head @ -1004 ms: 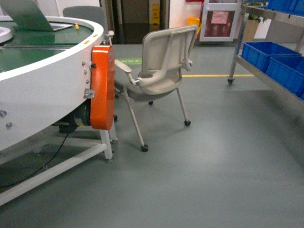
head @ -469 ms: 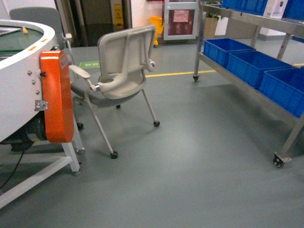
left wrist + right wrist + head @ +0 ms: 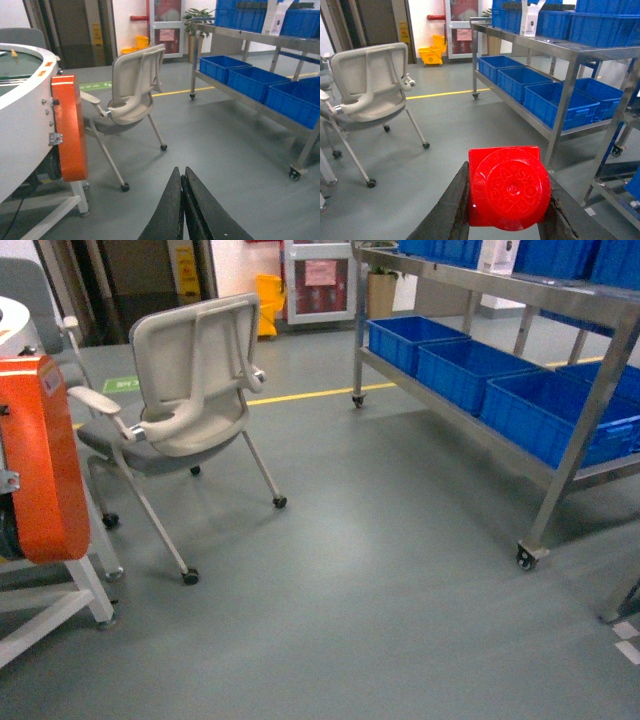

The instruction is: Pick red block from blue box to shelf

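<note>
red block clamped stud-out between right gripper jaws, carried for transit | left gripper pressed closed, empty, idle | shelf ahead right, dark blue crates on lower tier | chair left | placing not yet begun

Both sets of jaws are plain matte black, long tapered wedges; the right gripper looks a bit scuffed.

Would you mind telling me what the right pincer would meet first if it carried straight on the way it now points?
Probably the shelf. The right pincer, shut on the red block, aims at the shelf, though depth is unclear.
</note>
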{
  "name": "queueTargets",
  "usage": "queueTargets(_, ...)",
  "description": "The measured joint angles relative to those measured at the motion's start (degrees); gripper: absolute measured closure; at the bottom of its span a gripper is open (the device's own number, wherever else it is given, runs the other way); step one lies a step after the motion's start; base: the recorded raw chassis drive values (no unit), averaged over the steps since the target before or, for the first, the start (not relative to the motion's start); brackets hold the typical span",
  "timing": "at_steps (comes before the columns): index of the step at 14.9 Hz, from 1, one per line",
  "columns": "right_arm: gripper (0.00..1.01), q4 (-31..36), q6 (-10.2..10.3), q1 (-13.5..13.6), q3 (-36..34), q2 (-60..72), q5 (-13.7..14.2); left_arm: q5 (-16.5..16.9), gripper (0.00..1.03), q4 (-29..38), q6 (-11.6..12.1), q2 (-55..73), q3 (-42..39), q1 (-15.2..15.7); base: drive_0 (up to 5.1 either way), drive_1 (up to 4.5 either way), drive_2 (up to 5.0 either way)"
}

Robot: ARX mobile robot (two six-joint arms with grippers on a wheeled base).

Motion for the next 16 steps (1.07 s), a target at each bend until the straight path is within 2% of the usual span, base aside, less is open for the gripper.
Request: queueTargets(16, 0.73, 0.0, -0.02, 0.0, 0.0, 0.02, 0.02, 0.0, 1.01, 0.02, 0.02, 0.0, 0.0, 0.0, -1.4, -1.41, -1.4)
